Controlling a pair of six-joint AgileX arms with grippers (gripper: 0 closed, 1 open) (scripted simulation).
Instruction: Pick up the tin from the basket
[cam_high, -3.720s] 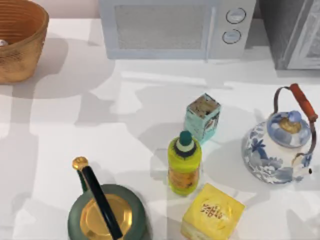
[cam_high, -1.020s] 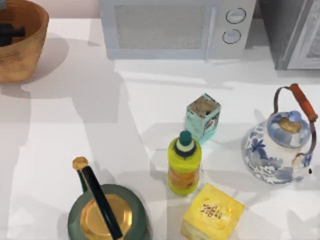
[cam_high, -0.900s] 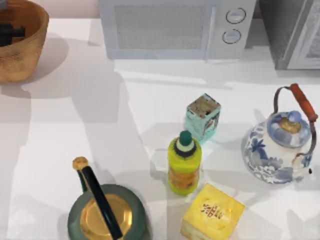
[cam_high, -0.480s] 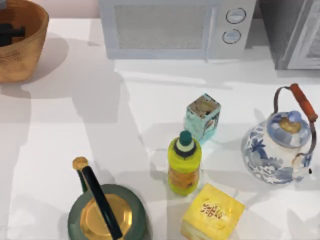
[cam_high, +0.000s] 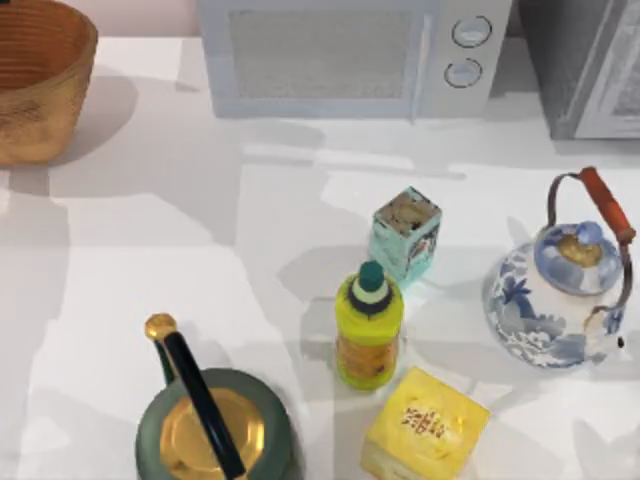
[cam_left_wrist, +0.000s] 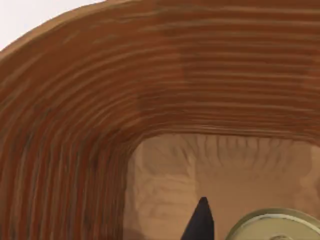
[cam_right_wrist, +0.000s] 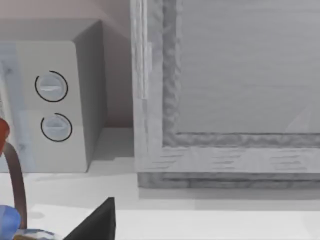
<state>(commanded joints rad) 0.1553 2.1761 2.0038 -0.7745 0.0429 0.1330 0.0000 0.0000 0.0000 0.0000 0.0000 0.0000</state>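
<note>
The basket (cam_high: 40, 110) stands at the table's far left corner, and its ribbed orange-brown inside (cam_left_wrist: 125, 100) rises around my left wrist camera. The tin (cam_left_wrist: 280, 226) shows its dull gold round end close to that camera, raised off the basket floor (cam_left_wrist: 165, 170). My left gripper (cam_left_wrist: 250, 235) is shut on the tin, with one dark fingertip (cam_left_wrist: 201, 222) right beside the rim. My right gripper (cam_right_wrist: 95, 225) hangs parked at the right, near the blue-and-white kettle and facing the grey cabinet.
A microwave (cam_high: 350, 55) and a grey cabinet (cam_high: 590, 60) line the back edge. A teal carton (cam_high: 406, 235), a yellow bottle (cam_high: 369, 325), a yellow cube box (cam_high: 425, 425), a green kettle (cam_high: 212, 425) and a blue-and-white kettle (cam_high: 565, 285) stand on the table.
My left gripper, seen dark inside the basket half a second ago, has left the top view. The shadows on the table's left have shifted.
</note>
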